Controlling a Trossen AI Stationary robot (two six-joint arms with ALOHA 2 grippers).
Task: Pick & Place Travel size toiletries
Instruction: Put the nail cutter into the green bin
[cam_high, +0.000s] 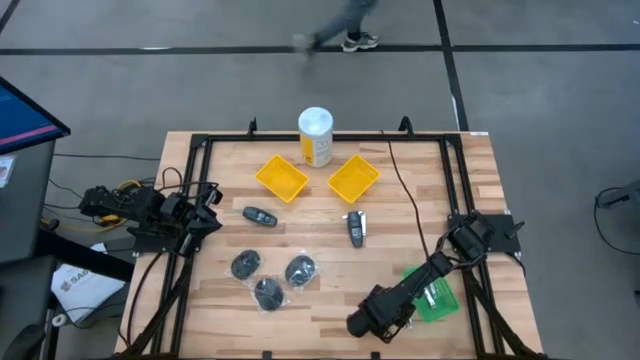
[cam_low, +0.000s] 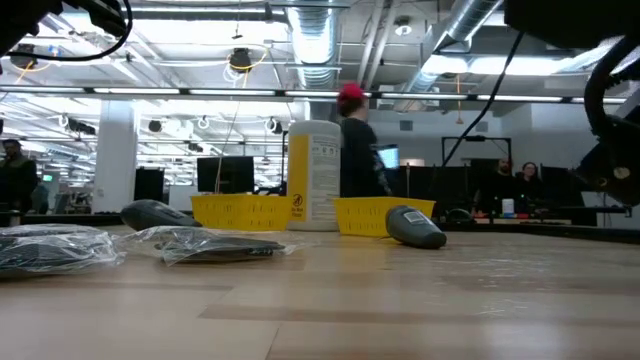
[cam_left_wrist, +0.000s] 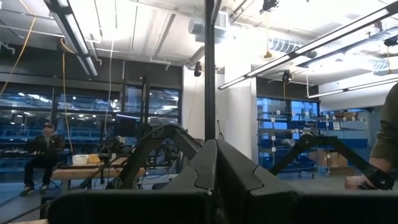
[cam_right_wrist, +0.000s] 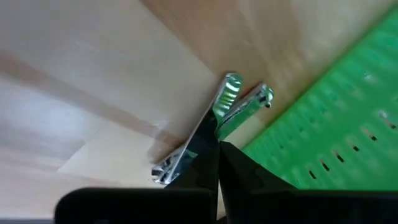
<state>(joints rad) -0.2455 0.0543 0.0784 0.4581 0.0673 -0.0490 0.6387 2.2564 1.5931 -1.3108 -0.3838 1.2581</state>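
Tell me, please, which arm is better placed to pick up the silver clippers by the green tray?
The right: its gripper is right over the silver clippers beside the green tray. The left gripper is raised at the table's left side.

person (cam_high: 345, 25): blurred, cut by top edge | silver pieces (cam_high: 430, 293): too small to identify

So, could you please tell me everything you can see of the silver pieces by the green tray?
The silver pieces look like one slim, shiny metal nail clipper lying flat on the bare wooden table, its lever and body fanned slightly apart at one end. They sit just beside the edge of the perforated green tray, not inside it. The right gripper is directly over them, its dark fingers drawn close together at their near ends; whether it actually grips them cannot be told.
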